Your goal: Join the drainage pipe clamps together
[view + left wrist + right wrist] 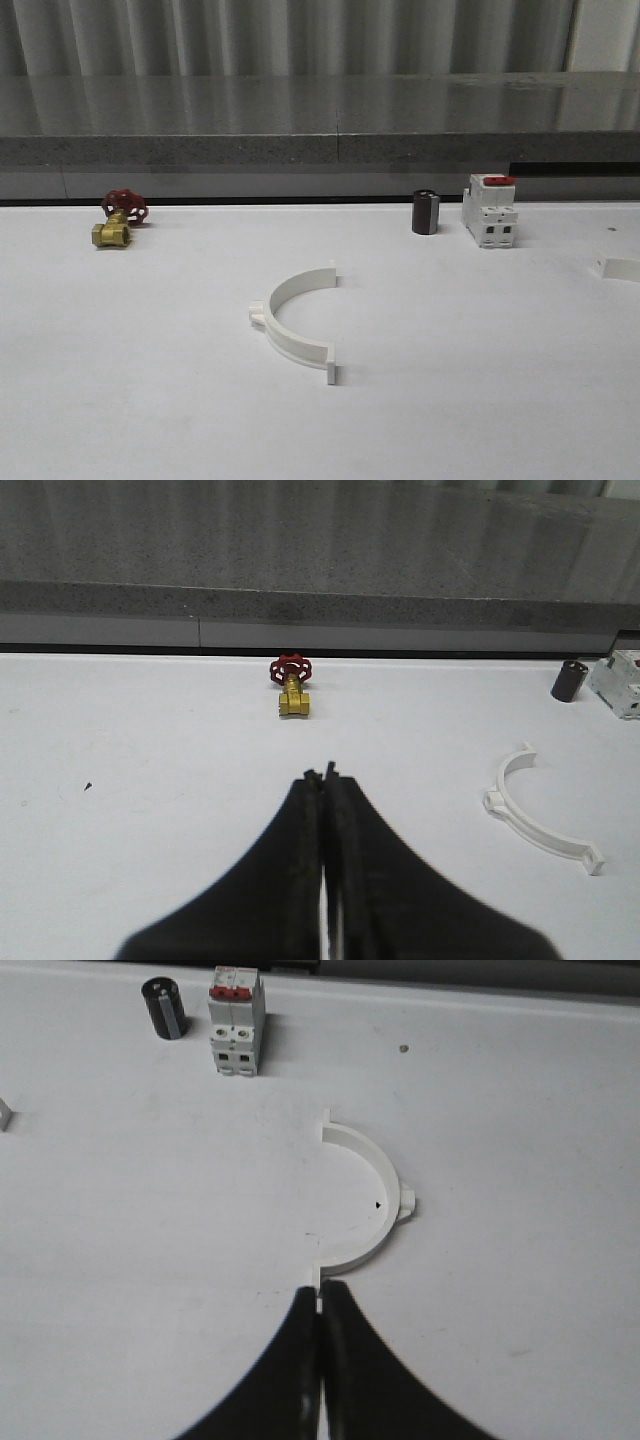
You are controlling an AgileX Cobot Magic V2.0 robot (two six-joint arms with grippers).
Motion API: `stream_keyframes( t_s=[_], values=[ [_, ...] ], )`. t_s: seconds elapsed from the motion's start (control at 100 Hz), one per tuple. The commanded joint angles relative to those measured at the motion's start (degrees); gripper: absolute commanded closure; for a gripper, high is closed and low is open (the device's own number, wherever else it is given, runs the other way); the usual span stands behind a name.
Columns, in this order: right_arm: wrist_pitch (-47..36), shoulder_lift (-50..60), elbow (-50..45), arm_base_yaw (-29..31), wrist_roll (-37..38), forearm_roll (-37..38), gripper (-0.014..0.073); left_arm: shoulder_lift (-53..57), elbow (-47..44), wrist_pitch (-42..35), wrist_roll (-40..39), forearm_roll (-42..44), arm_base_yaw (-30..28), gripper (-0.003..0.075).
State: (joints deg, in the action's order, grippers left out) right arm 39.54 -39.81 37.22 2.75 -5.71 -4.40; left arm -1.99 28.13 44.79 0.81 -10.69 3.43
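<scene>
One white half-ring drainage pipe clamp (285, 325) lies flat mid-table, its lug to the left and its open side to the right; it also shows in the left wrist view (530, 820). A second clamp (385, 1185) lies further right, with its open side to the left; only one end tab of it (622, 268) reaches into the front view. My left gripper (322, 773) is shut and empty over bare table, well left of the first clamp. My right gripper (319, 1288) is shut, its tips lined up with the second clamp's near end tab.
A brass valve with a red handwheel (120, 218) sits at the back left. A black cylinder (425, 212) and a white breaker with a red switch (490, 212) stand at the back right. A grey ledge (320, 150) runs behind the white table.
</scene>
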Motion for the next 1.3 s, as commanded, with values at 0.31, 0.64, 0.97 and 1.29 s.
stream_keyframes(
  t_s=[0.31, 0.64, 0.97, 1.29],
  values=[
    [4.09, -24.39, 16.72, 0.31, 0.2, 1.5, 0.0136, -0.76, 1.19, -4.25, -0.34, -0.65, -0.02, 0.074],
    [13.62, -44.19, 28.59, 4.41, 7.83, 4.4, 0.0138, -0.76, 1.19, -4.25, -0.34, -0.65, -0.02, 0.074],
    [15.2, -56.78, 33.62, 7.6, 7.9, 6.22, 0.0138, -0.76, 1.19, -4.25, -0.34, -0.65, -0.02, 0.074],
    [10.08, -65.38, 34.96, 7.67, 7.84, 4.4, 0.0138, -0.76, 1.19, -4.25, -0.34, -0.65, -0.02, 0.074]
  ],
)
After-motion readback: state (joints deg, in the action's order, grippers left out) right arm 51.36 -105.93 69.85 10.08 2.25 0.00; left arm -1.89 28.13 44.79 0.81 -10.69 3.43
